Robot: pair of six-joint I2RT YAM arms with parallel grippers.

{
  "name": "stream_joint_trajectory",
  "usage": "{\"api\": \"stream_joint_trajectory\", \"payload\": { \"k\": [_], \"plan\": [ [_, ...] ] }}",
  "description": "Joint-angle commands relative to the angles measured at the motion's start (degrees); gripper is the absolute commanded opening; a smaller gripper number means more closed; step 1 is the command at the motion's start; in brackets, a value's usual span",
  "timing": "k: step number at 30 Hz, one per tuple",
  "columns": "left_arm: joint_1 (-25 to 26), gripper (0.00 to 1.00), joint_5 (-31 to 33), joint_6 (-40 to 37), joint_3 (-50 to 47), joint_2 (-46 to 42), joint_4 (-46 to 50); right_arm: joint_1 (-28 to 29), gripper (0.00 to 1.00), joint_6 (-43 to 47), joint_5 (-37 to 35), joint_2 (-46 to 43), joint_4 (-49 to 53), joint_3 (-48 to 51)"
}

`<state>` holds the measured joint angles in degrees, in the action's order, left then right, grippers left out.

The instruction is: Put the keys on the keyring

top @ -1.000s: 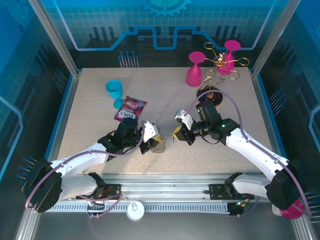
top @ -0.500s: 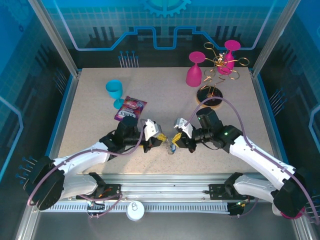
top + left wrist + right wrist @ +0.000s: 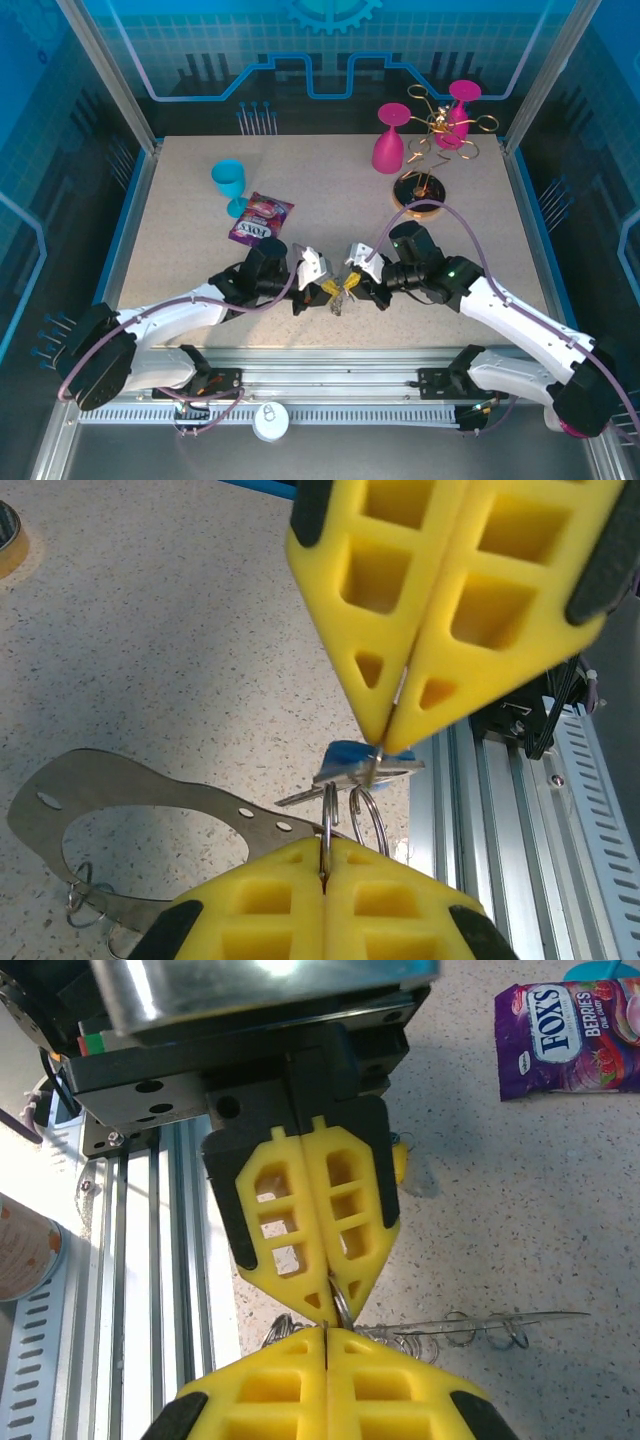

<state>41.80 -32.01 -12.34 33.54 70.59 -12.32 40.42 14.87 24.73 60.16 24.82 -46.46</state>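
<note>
The left hand (image 3: 325,865) is clamped shut on a small wire loop of the keyring (image 3: 130,785), apparently to hold that loop steady, while the rest of the keyring's flat metal spreads to its left over the counter (image 3: 150,630). The right hand (image 3: 385,725), also closed, pinches the blue key (image 3: 350,755) by its head. It meets the left hand tip to tip, so the key sits just beside the held loop, likely for threading.
</note>
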Motion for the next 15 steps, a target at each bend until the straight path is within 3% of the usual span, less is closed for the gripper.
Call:
{"api": "stream_joint_trajectory", "payload": {
  "k": [1, 15],
  "plan": [
    [0.1, 0.00, -1.8, -0.4, 1.9, 1.1, -0.3, 0.8, 0.00, 0.9, -1.0, -1.2, 0.8, 0.9],
    [0.2, 0.00, -3.3, 0.6, 2.6, 2.4, -1.1, 2.3, 0.00, -1.1, -2.7, 1.2, -2.6, 0.7]
  ]
}}
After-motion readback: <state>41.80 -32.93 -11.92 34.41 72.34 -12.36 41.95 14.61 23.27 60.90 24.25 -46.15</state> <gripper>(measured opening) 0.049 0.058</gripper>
